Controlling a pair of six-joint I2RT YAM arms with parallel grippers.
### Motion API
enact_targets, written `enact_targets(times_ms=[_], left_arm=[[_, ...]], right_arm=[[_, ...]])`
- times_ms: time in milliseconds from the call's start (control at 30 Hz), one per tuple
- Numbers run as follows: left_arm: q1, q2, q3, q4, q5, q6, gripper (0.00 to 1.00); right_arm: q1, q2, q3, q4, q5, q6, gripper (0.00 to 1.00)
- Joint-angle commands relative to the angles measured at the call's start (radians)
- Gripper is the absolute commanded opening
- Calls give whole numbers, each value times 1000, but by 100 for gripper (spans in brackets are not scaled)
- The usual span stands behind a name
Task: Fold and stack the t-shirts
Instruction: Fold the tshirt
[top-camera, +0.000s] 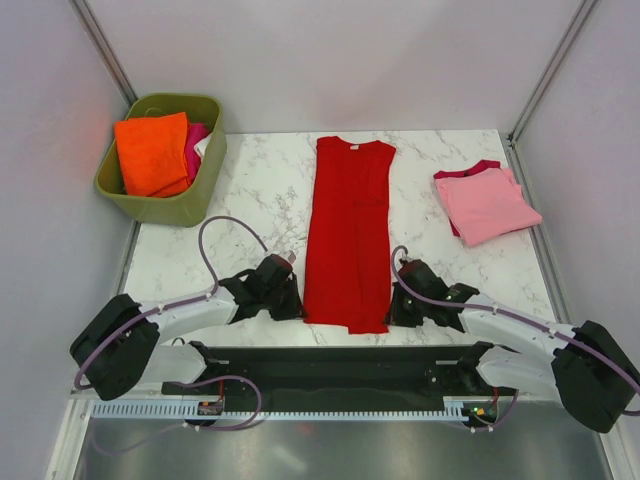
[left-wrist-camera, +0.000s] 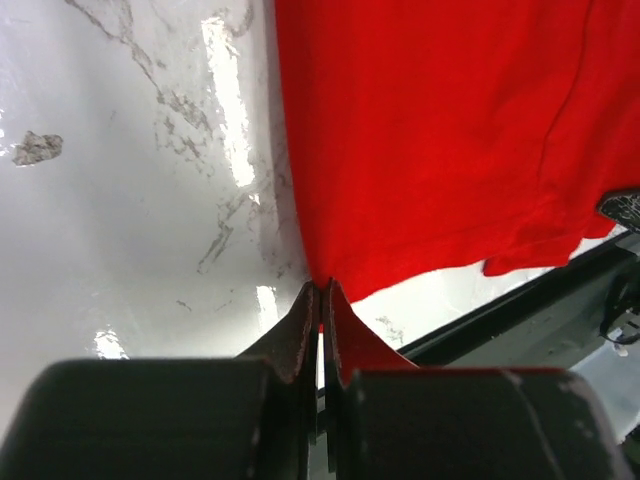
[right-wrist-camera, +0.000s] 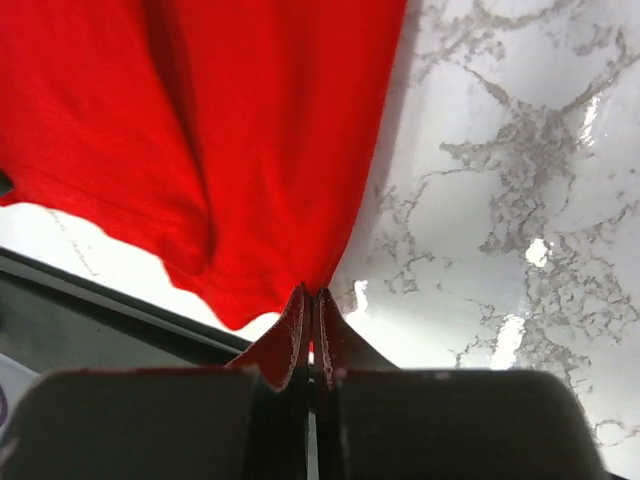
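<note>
At the far left corner of the marble tabletop stands an olive-green tub. It holds a folded orange cloth, and a magenta cloth is tucked in at its right side.

Closer to the near edge, the left gripper lies low over the tabletop at the near left corner of the red t-shirt. In the left wrist view its fingers are pressed together with a pinch of the red hem caught between their tips. No gap shows between them.

The red t-shirt lies flat in the middle of the tabletop, folded lengthwise into a long narrow strip. Its collar is at the far end and its hem is just short of the near edge.

The right gripper mirrors the left one at the near right corner of the hem. The right wrist view shows its fingers closed as well, nipping the cloth where the edge of the shirt draws down to a point — the fabric above them gathers into a soft vertical crease.

Further right, well apart from the red one, the pink t-shirt rests on the tabletop folded into a rough square, turned a little askew — a dark pink folded t-shirt under it peeks out along its far and left edges.
</note>
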Motion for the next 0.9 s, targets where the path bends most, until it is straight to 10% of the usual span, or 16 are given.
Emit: enact_targets(times_ms=[0, 367, 867], left_arm=[[21, -65, 21, -6, 58, -14, 2], [189, -136, 179, -98, 171, 59, 2], [320, 328, 602, -64, 152, 118, 2]], right_arm=[[6, -66, 36, 8, -7, 25, 0], [-74, -68, 257, -87, 48, -59, 0], [-382, 381, 559, 8, -54, -220, 0]])
